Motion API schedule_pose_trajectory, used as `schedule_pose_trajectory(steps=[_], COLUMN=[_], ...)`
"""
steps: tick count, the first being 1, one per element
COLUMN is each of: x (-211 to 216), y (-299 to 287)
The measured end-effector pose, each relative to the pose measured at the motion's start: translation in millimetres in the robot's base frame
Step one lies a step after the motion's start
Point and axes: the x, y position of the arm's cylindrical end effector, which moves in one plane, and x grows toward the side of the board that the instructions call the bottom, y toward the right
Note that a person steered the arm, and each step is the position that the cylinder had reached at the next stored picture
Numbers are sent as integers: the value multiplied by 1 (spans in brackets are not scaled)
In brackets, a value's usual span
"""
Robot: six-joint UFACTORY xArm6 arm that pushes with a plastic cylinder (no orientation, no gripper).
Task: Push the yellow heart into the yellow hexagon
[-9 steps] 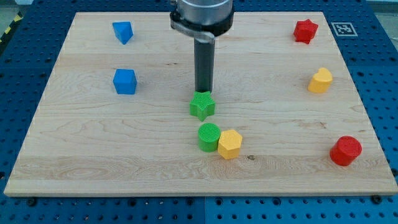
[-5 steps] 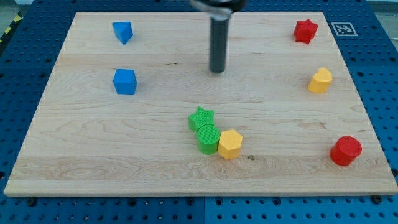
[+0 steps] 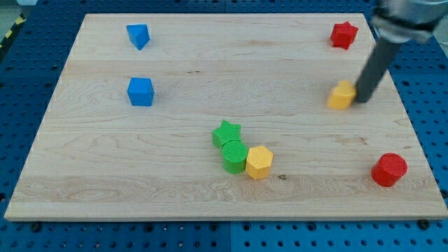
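The yellow heart [image 3: 341,95] lies at the view's right, a little above mid height. My tip [image 3: 362,99] is right against its right side, the rod leaning up to the view's top right. The yellow hexagon [image 3: 258,162] sits below the board's centre, touching the green cylinder [image 3: 234,155], which touches the green star [image 3: 226,132] above it. The heart is well to the right of and above the hexagon.
A red star [image 3: 343,33] is at the top right, a red cylinder [image 3: 388,169] at the bottom right. A blue cube [image 3: 140,92] and a smaller blue block [image 3: 138,35] sit at the left. The wooden board [image 3: 105,175] lies on a blue pegboard.
The rod left the green star, which slid down against the green cylinder, swung to the view's right and reached the yellow heart. The heart has shifted left and slightly down.
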Motion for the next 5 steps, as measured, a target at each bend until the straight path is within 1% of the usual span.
schedule_pose_trajectory(steps=[1, 2, 3, 4, 5], x=[26, 3, -38, -46, -25], y=[-77, -56, -29, -59, -74])
